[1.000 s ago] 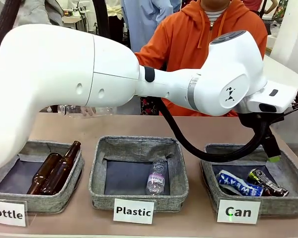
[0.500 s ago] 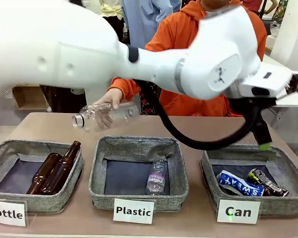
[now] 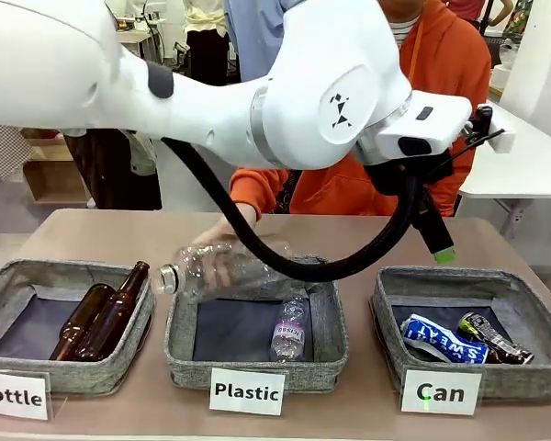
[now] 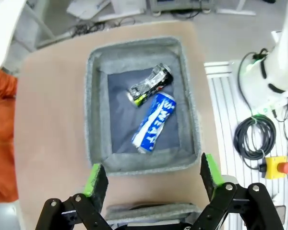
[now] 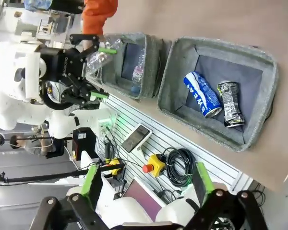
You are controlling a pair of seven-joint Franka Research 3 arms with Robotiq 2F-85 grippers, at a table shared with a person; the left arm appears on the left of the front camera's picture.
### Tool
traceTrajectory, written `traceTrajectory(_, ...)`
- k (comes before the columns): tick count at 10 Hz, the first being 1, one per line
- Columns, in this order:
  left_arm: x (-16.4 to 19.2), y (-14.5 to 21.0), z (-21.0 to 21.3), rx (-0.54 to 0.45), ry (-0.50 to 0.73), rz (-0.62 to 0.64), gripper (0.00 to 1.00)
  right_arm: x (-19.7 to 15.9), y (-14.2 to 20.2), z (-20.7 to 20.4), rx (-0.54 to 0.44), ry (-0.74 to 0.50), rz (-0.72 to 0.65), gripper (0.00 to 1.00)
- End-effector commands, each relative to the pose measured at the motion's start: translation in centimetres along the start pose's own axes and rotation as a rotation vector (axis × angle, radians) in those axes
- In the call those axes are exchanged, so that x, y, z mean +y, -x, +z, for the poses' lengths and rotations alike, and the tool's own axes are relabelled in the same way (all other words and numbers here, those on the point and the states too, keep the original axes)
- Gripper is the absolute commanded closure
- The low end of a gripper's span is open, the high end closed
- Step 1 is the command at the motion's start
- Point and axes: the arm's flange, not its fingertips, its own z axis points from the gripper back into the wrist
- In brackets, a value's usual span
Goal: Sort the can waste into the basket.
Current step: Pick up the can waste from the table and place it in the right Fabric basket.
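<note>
both crushed cans, the blue-and-white "sweat" can and the black can, lie side by side in the "can" basket at the desk's right end. the left gripper hangs wide and empty above the basket; the right gripper is also spread wide, holding nothing. a person's hand holds a clear plastic bottle over the "plastic" basket.

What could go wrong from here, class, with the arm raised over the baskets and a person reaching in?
The person's hand holds a clear bottle over the Plastic basket, right beside the left arm's black cable; a swing of the arm might strike it. The left pincer hangs open and empty above the Can basket, where both cans already lie, so another descent there could be wasted.
</note>
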Motion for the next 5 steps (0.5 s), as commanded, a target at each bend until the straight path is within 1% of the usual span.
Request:
traceTrajectory(1, -1.22, 1.64, 0.65, -0.08, 0.044, -0.039, 0.0, -0.55, 1.13, 0.01, -0.047, -0.009, -0.032, 0.0)
traceTrajectory(4, -1.02, 1.53, 0.78, -0.108, 0.051, -0.028, 0.0, -0.29, 0.67, -0.28, -0.039, -0.011, -0.045, 0.0)
traceTrajectory(5, -1.03, 1.55, 0.88, -0.125, 0.039, -0.002, 0.0, -0.25, 0.58, -0.42, -0.035, -0.01, -0.051, 0.0)
